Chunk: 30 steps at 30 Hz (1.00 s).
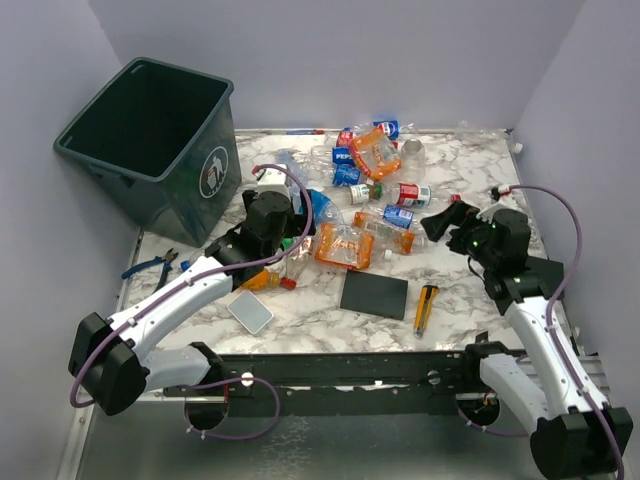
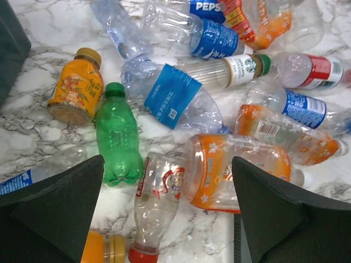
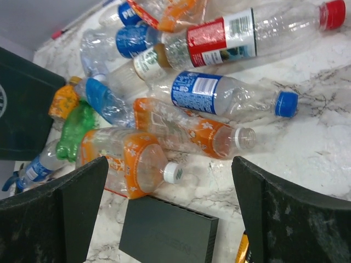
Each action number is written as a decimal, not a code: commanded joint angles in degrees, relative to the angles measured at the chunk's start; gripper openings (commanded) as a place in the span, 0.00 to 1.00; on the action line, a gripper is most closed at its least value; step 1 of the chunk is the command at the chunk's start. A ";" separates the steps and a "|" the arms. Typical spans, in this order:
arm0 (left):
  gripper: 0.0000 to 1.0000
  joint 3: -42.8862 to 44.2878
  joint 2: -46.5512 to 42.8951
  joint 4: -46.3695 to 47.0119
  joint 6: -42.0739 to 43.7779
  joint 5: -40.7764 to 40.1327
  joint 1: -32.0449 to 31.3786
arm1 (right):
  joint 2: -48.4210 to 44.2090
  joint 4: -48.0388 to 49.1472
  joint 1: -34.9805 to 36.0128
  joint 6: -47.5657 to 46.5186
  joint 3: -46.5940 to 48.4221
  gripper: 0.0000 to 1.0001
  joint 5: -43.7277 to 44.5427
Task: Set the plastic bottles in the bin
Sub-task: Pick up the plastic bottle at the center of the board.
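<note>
Crushed plastic bottles (image 1: 375, 190) lie heaped in the middle of the marble table. The bin (image 1: 150, 140), dark grey-green, stands at the back left. My left gripper (image 1: 297, 243) hovers open over the heap's left side. Between its fingers (image 2: 167, 211) lies a clear bottle with a red cap (image 2: 159, 203), untouched, with a green bottle (image 2: 117, 137) and an orange jug (image 2: 236, 170) on either side. My right gripper (image 1: 447, 218) hangs open at the heap's right side. Below its jaws (image 3: 170, 213) I see the orange jug (image 3: 123, 164) with its white cap.
A black flat pad (image 1: 374, 293) and a yellow utility knife (image 1: 426, 307) lie near the front edge. Blue pliers (image 1: 150, 266) rest at the left, beside the bin, and a small grey card (image 1: 250, 311) sits near the left arm. Grey walls close in three sides.
</note>
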 commanded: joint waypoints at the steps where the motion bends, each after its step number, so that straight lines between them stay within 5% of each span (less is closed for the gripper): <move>1: 0.99 -4.11 -3.05 1.41 3.06 1.78 0.00 | 6.55 -5.19 1.34 -0.37 1.72 0.98 2.90; 4: 0.99 -6.98 -4.87 4.13 2.80 5.78 -0.01 | 11.35 -5.07 1.35 2.78 0.57 0.97 4.52; 8: 0.99 -7.44 -4.76 4.83 5.26 13.33 -0.05 | 13.59 5.42 1.68 8.09 -4.56 0.93 -4.74; 15: 0.99 -4.79 2.92 0.67 2.17 17.43 -0.04 | 22.14 9.36 16.31 5.40 -1.25 0.93 0.99; 22: 0.99 -4.98 7.15 0.78 -0.88 21.63 -0.04 | 30.49 14.33 16.74 6.04 -2.50 0.89 1.33; 30: 0.99 -4.69 11.43 1.14 -2.18 24.65 -0.04 | 32.85 32.11 16.72 16.08 -10.88 0.84 -2.73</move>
